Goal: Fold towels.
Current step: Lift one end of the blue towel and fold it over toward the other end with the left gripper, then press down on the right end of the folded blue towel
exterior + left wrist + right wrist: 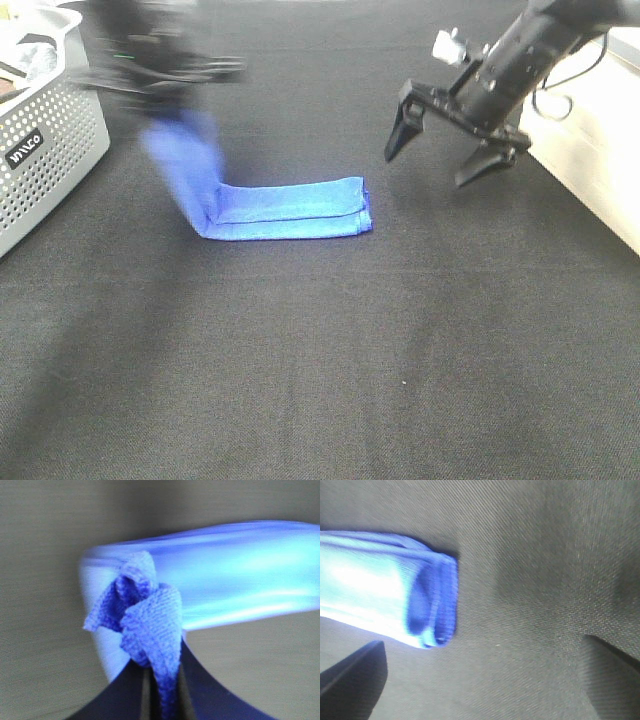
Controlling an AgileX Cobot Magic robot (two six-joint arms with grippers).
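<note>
It looks like a robotics lab: a black cloth-covered worktop (pixel 400 380) with a grey perforated basket (pixel 55 140) at ten o'clock.

Left gripper (pixel 162 690) seen clamped on bunched blue towel (pixel 150 620), held raised, outline motion-blurred. Right gripper (pixel 445 150) held raised on angled arm, fingers (pixel 400 128) spread wide, pointed downward.

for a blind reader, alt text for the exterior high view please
A folded blue cloth towel lies on a black fabric table, its left end lifted by the blurred left gripper. The right gripper hovers open to the towel's right; a grey perforated basket sits far left.
</note>
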